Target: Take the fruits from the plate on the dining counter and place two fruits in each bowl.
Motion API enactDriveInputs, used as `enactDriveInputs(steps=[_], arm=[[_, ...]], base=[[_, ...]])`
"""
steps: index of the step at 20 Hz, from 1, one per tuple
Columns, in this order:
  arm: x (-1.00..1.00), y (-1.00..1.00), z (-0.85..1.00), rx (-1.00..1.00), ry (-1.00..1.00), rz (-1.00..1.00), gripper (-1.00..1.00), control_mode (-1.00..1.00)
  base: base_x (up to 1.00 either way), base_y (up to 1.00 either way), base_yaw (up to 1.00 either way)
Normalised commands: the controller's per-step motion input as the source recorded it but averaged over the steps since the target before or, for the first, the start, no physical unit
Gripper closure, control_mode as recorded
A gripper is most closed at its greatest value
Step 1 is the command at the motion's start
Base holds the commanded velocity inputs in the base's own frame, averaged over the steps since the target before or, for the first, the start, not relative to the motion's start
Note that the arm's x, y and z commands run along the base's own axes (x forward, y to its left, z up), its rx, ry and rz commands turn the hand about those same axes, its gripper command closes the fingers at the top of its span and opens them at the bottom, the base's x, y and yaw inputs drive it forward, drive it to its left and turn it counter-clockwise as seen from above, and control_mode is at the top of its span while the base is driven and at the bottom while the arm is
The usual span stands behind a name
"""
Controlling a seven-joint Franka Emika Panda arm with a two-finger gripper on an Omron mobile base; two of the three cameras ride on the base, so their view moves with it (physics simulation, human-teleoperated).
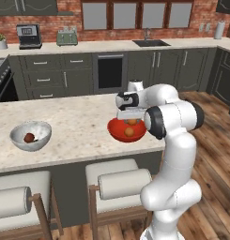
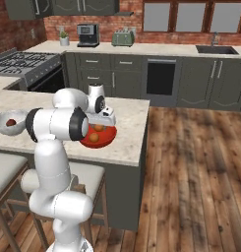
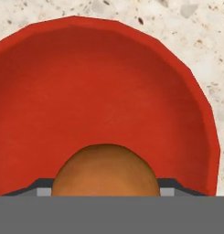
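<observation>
Over the glossy red bowl (image 1: 117, 132) (image 2: 106, 138) (image 3: 109, 87), my gripper (image 1: 131, 119) (image 2: 99, 126) (image 3: 105, 187) hangs shut on an orange fruit (image 1: 131, 122) (image 2: 98, 128) (image 3: 105, 169). A second orange fruit (image 1: 129, 132) (image 2: 94, 139) lies inside this bowl. The bowl stands near the right end of the dining counter (image 1: 79, 122) (image 2: 127, 123). Further left, the mottled grey-white bowl (image 1: 18, 133) (image 2: 0, 120) holds a dark red-brown fruit (image 1: 29, 138) (image 2: 11, 122). The plate is out of view.
Two padded stools (image 1: 118, 180) (image 1: 13, 199) stand along the counter's near side. The counter's right edge (image 2: 144, 128) drops to a wooden floor. On the back counter are a coffee machine (image 1: 29, 36), a toaster (image 1: 67, 36) and a sink (image 1: 150, 43).
</observation>
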Motion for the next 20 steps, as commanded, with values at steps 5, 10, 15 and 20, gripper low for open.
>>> enactDriveInputs(steps=[5, 10, 15, 20], arm=[[0.00, 0.00, -0.34, 0.00, 0.00, 0.00, 1.00, -1.00], [0.00, 0.00, -0.29, 0.00, 0.00, 0.00, -1.00, -1.00], [-0.01, 0.00, -0.01, 0.00, 0.00, 0.00, -1.00, -1.00], [-0.25, -0.11, 0.09, 0.00, -0.01, 0.00, -1.00, -1.00]], base=[[0.00, 0.00, 0.00], [0.00, 0.00, 0.00], [0.00, 0.00, 0.00], [0.00, 0.00, 0.00]])
